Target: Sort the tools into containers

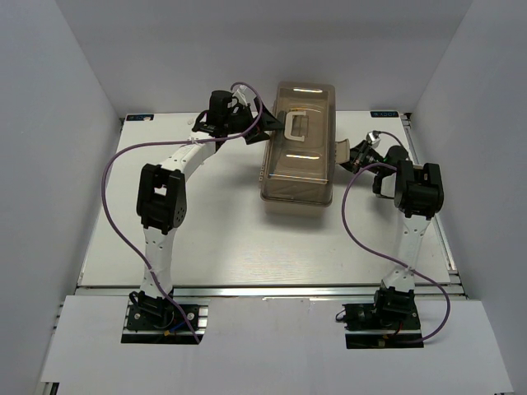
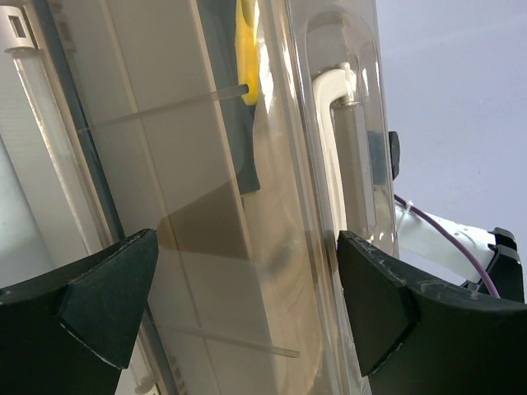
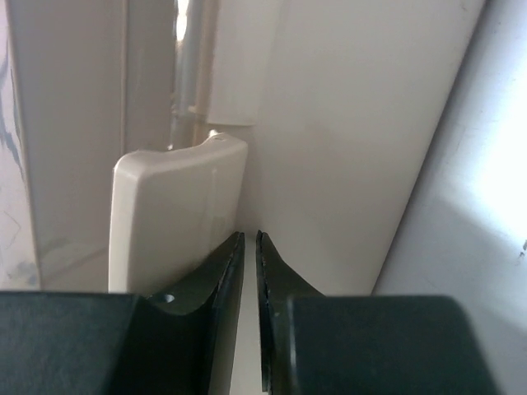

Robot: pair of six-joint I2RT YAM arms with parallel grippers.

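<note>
The toolbox (image 1: 298, 177) stands at the back middle of the table with its smoky lid down and its white handle (image 1: 296, 125) on top. My left gripper (image 1: 276, 125) is open at the lid's left side, beside the handle. In the left wrist view its fingers (image 2: 107, 296) straddle the lid (image 2: 272, 247); a yellow-handled file (image 2: 247, 49) shows through it. My right gripper (image 1: 356, 154) is at the box's right side by a beige latch (image 1: 342, 151). Its jaws (image 3: 249, 239) are almost together, empty, tips against the box wall (image 3: 354, 123) next to the latch (image 3: 177, 214).
White walls close the table on the left, back and right. The two arm bases sit at the near edge. The left arm's purple cable (image 1: 115, 214) loops over the table's left part. No loose tools or trays show on the table.
</note>
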